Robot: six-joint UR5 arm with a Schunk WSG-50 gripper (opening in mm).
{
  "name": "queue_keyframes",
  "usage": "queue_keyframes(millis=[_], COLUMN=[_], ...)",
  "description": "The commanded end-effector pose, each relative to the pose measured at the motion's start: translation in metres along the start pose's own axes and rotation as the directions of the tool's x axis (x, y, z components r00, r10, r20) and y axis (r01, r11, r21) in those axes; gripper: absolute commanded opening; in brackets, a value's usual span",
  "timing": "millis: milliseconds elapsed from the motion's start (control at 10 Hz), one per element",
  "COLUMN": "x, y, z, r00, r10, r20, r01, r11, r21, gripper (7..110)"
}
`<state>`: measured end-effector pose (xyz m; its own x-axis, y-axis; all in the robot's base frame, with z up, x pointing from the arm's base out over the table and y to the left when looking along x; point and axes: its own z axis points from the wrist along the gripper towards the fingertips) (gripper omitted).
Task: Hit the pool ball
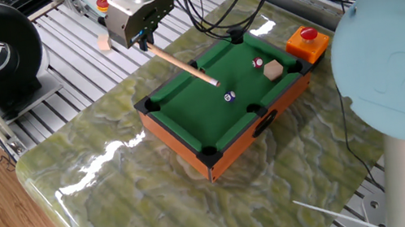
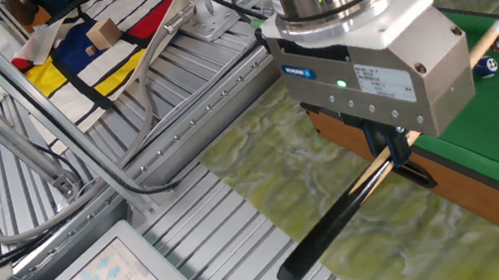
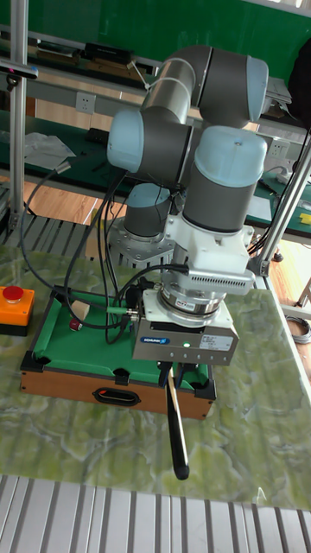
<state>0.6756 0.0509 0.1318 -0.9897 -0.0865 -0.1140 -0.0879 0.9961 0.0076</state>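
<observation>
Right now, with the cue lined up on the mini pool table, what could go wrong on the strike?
1. The wooden cue's tip sits short of the small dark blue pool ball; a slightly off line may miss it.
2. The red-and-white ball and tan wooden cube lie off to one side, but a ball struck askew could hit them.
3. The gripper holds the cue partway along; impact might shift it.

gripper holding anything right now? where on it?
Yes: the gripper is shut on the wooden cue stick, gripping the pale shaft just ahead of its black butt.

We see a grey arm (image 3: pixel 203 82) with pale blue joint caps (image 3: pixel 229 164), black cables (image 3: pixel 104 259), and a silver gripper (image 3: pixel 173 374) showing a green light (image 3: pixel 185 344).
</observation>
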Motion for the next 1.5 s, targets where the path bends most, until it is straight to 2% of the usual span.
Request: queue_keyframes(millis=[0, 800, 1100, 1400], x=[-0.001, -0.002, -0.005, -0.01], y=[0.006, 0.008, 0.015, 0.013], z=[-0.006, -0.006, -0.006, -0.006], r00=[1.0, 1.0, 1.0, 0.999], r10=[0.012, 0.013, 0.008, 0.031], r20=[0.002, 0.007, 0.019, 0.041], r01=[-0.012, -0.013, -0.007, -0.029], r11=[1.0, 1.0, 0.998, 0.998], r21=[-0.018, -0.024, -0.055, -0.046], gripper=[7, 7, 7, 7])
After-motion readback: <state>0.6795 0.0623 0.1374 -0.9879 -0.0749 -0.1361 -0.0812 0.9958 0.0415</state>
